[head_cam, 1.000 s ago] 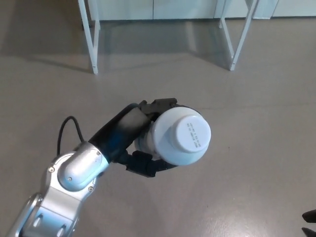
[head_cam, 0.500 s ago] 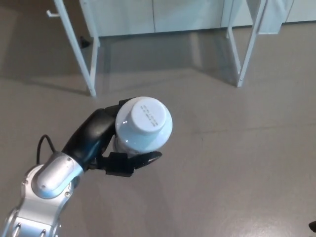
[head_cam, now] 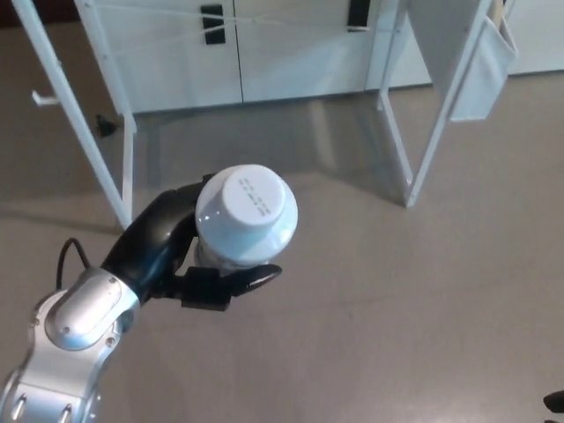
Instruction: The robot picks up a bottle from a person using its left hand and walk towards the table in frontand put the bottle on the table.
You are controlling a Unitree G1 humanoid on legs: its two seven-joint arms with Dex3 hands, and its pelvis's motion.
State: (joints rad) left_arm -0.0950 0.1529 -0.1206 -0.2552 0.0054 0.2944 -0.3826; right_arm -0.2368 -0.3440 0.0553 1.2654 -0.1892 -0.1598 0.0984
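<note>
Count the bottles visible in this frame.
1. The white bottle is gripped in the left robot hand, over the floor, short of the white table legs. Others may lie outside the frame.

The view has shifted toward the table legs (head_cam: pixel 395 150).

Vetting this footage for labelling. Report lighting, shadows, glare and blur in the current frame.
Head view: soft, even light; faint broad shadows on the floor under the white table frame. Head view: a mild highlight on the silver forearm, no harsh glare. Head view: the bottle in the left hand is sharp; the print on its top shows but is too small to read.
</note>
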